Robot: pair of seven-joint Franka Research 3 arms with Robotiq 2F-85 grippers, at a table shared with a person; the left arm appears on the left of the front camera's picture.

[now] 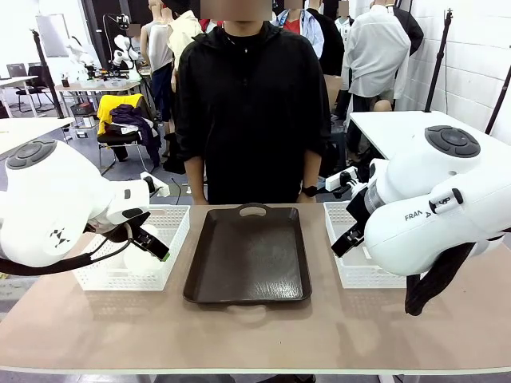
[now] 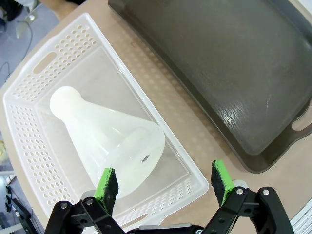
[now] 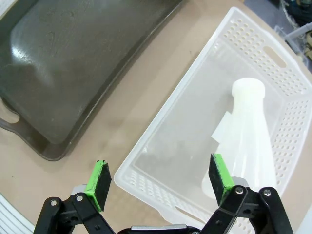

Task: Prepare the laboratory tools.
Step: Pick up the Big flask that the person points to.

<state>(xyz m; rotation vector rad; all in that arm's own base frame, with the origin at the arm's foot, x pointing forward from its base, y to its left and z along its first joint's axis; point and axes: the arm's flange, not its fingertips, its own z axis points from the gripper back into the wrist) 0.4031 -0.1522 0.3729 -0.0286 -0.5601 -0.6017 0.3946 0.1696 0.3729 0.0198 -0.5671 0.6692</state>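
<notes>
Lying sideways in its basket [image 2: 34, 90], a flask [image 2: 107, 139] is found under the left jaws, base nearest, neck away; right jaws and left alike are spread.

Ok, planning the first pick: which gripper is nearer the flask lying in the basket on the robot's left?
Left. The left gripper hovers open over that flask, by its base. The right gripper hangs over the other basket, beyond the tray.
</notes>
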